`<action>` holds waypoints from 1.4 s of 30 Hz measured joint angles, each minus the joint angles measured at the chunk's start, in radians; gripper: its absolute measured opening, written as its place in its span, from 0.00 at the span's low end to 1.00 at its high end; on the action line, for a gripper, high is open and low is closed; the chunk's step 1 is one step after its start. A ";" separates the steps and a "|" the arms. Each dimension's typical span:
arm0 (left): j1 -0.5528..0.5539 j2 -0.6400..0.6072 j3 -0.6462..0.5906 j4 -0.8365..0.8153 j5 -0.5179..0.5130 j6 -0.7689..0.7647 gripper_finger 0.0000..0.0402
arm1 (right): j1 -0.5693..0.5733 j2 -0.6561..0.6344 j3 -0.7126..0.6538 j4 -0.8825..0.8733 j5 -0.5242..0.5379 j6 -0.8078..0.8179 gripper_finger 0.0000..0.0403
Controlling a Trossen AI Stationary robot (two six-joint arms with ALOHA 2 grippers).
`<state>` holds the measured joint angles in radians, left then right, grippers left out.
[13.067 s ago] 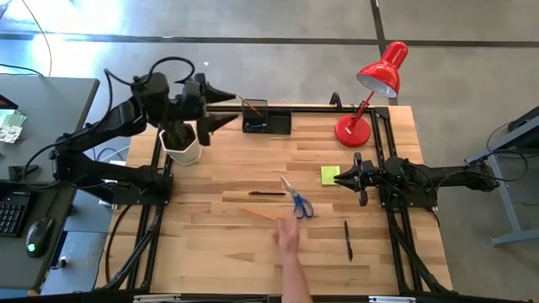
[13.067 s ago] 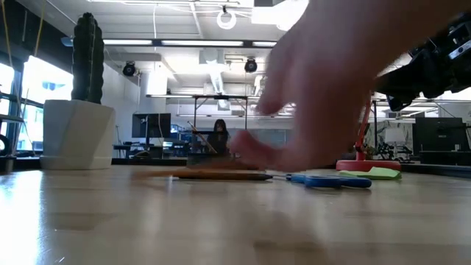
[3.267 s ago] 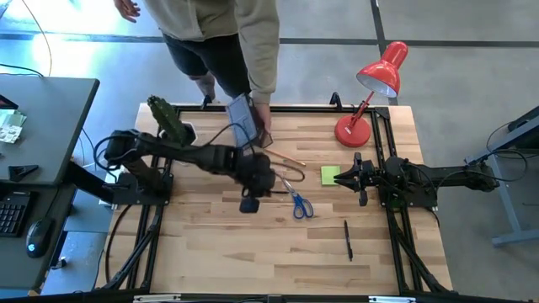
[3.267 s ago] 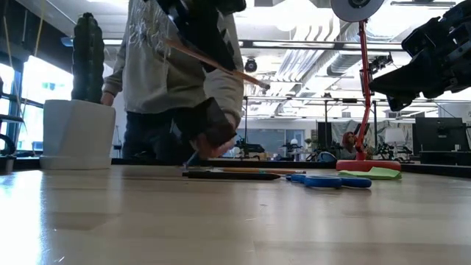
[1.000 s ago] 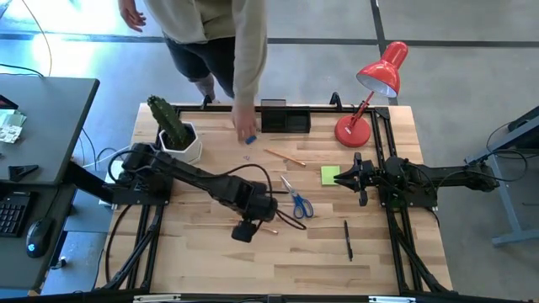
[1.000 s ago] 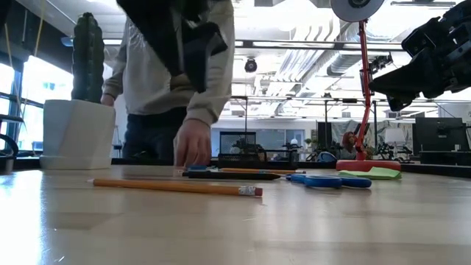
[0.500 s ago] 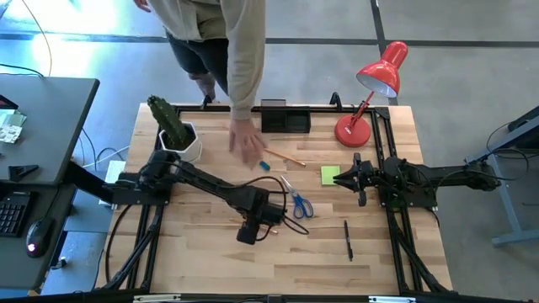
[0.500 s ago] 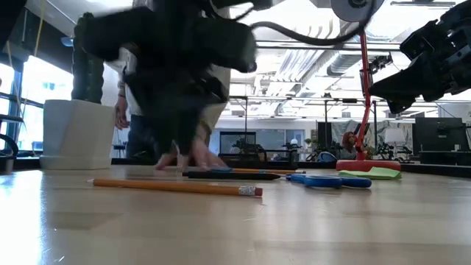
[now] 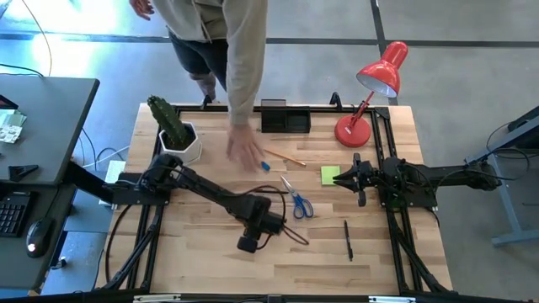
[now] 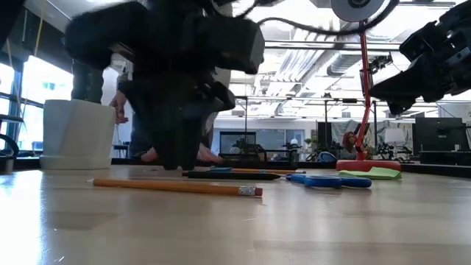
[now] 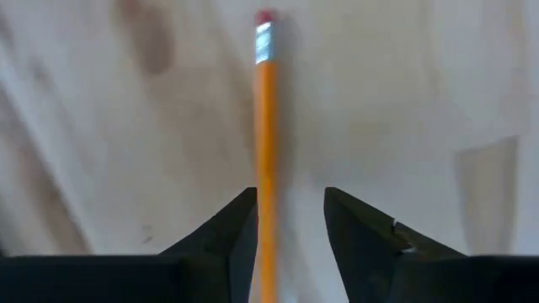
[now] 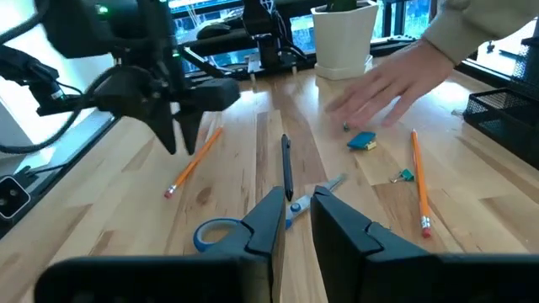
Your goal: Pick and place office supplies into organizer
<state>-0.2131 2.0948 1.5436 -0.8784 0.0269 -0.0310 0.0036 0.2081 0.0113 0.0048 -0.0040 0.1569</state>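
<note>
Closing in around the thin orange-wood pencil with the pink eraser tip [image 11: 266, 126], the left end effector [image 11: 290, 220] now stands low over the pale wooden surface [image 9: 202, 252] near its front middle, lower and farther forward than a second ago. Its two dark fingers [image 11: 227, 231] have narrowed from wide open to a slim gap, with the pencil running between them, close against one finger; the wrist view does not show both pads pressed on it, so the pencil is straddled, not yet held. That suggests the pinch is still to be finished before a lift.

A person's hand [image 9: 244, 151] has pulled back slightly and hovers beside a small blue eraser [image 9: 264, 166], newly laid near a second pencil [image 9: 285, 157].

The black rectangular mesh organizer [image 9: 285, 118] sits at the far edge, well apart from the pencil. Blue-handled scissors [image 9: 296, 200], a yellow-green sticky pad [image 9: 329, 175] and a black pen [image 9: 348, 239] lie loose.

The right end effector [image 9: 347, 178] waits by the sticky pad, fingers nearly together, empty.
</note>
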 joint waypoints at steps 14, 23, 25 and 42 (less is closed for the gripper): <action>-0.010 0.034 0.011 -0.004 -0.038 -0.005 0.31 | 0.000 0.000 0.000 0.000 0.000 0.000 0.13; 0.008 0.030 0.081 -0.068 -0.099 0.024 0.31 | 0.000 0.000 0.000 0.000 0.000 0.000 0.13; 0.032 0.030 0.080 -0.073 -0.100 0.026 0.31 | 0.000 0.000 0.000 0.000 0.000 0.000 0.13; 0.118 0.030 0.063 -0.064 0.022 0.060 0.31 | 0.000 0.000 0.000 -0.001 0.000 0.000 0.13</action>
<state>-0.0952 2.1246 1.6070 -0.9424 0.0493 0.0291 0.0040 0.2085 0.0116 0.0040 -0.0040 0.1566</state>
